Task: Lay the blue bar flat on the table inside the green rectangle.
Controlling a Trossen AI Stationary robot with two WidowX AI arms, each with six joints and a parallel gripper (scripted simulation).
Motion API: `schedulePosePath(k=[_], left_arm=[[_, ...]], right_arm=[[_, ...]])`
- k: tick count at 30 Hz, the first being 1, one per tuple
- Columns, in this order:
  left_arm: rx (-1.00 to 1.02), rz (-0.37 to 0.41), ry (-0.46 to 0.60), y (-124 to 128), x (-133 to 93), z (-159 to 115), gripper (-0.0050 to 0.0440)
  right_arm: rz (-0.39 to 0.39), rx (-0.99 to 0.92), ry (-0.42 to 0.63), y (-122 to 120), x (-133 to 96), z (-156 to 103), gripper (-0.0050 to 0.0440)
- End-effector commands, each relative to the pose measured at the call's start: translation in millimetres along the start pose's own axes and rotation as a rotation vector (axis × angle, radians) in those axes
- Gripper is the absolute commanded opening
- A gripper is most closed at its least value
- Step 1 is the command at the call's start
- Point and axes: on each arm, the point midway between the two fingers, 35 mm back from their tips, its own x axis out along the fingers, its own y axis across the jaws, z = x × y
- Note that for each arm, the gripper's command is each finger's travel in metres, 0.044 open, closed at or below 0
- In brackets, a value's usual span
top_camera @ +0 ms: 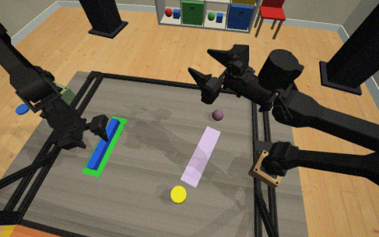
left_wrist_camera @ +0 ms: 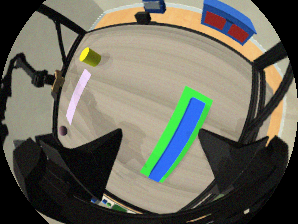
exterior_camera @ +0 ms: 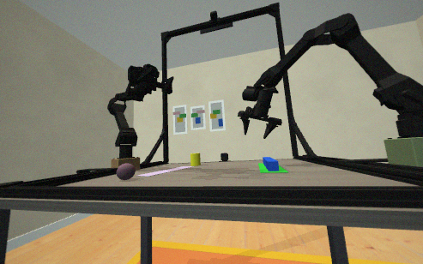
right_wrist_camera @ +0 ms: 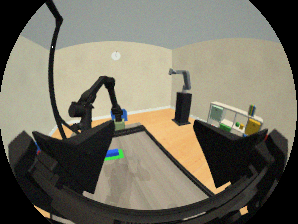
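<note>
The blue bar (top_camera: 103,144) lies flat on the table inside the green rectangle (top_camera: 108,148) at the left side; it also shows in the left wrist view (left_wrist_camera: 180,137) and in the exterior view (exterior_camera: 270,163). My left gripper (exterior_camera: 259,124) is open and empty, well above the bar and clear of it; in the top view its fingers (top_camera: 94,134) appear beside the bar's far end. My right gripper (top_camera: 210,70) is open and empty, high in the air over the table's far right part. The lavender rectangle (top_camera: 201,155) lies bare at centre right.
A purple ball (top_camera: 217,115) rests beyond the lavender rectangle. A yellow cylinder (top_camera: 178,194) stands near the front edge. A small dark object (exterior_camera: 224,157) sits at the front edge. A black frame rims the table, with a gantry (exterior_camera: 217,23) overhead.
</note>
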Motion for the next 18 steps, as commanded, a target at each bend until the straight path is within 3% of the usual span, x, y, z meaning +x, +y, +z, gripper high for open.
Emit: schedulePosePath(k=[1, 3, 4, 10, 18], left_arm=[[-0.190, 0.142, -0.148, 25, -43, -8, 0.0440], [-0.190, 0.142, -0.148, 25, -43, -8, 0.0440], [-0.226, 0.180, -0.196, 31, -53, -8, 0.0440], [-0.451, 0.372, -0.468, 60, -127, -25, 0.0440], [-0.676, 0.585, -0.852, 70, -219, -58, 0.0440]], right_arm=[[-0.006, -0.004, 0.000, -1, 0, 0, 0.0440], [-0.006, -0.004, 0.000, -1, 0, 0, 0.0440], [-0.006, -0.004, 0.000, -1, 0, 0, 0.0440], [-0.006, -0.004, 0.000, -1, 0, 0, 0.0440], [-0.006, -0.004, 0.000, -1, 0, 0, 0.0440]])
